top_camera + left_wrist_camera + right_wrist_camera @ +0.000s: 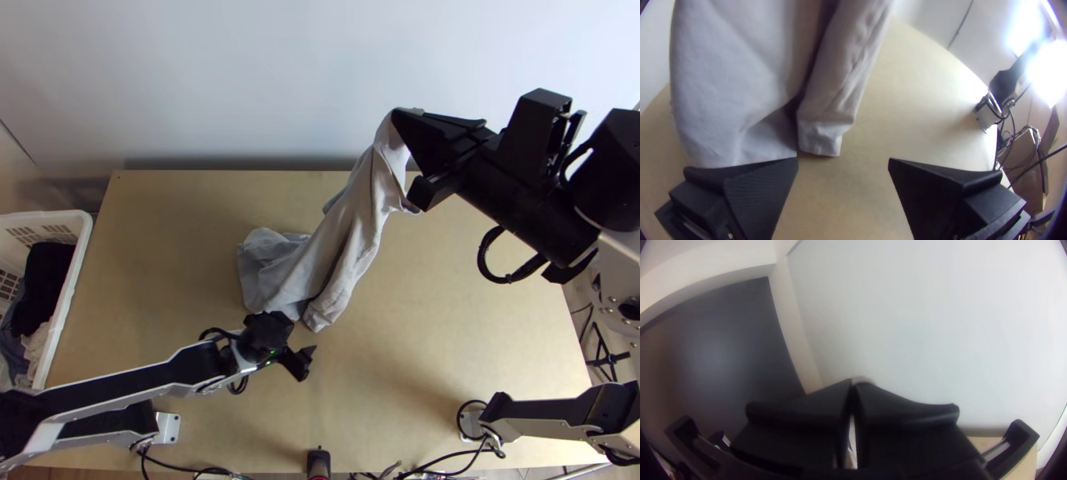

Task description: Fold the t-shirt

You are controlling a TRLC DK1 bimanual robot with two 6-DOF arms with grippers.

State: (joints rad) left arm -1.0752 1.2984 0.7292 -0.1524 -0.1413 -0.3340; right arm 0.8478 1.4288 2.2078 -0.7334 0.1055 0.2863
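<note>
t-shirt (pixel 352 224) hangs at a slant from right gripper (pixel 402 117), above the far part of the table (pixel 184 240). we have that gripper closed on a bit of cloth, pinched at the fingertips; which part of the shirt, we can't tell. lower end rests bunched mid-table, with a narrow, hemmed part (pixel 822 138) beside the wider cloth. we have left gripper (pixel 304 334) open at the near side of that end, fingers wide apart. one finger (pixel 760 191) is at the cloth's edge; contact, we can't tell. white basket (pixel 70 296) with dark cloth (pixel 48 276) sits at the table's left side.
</note>
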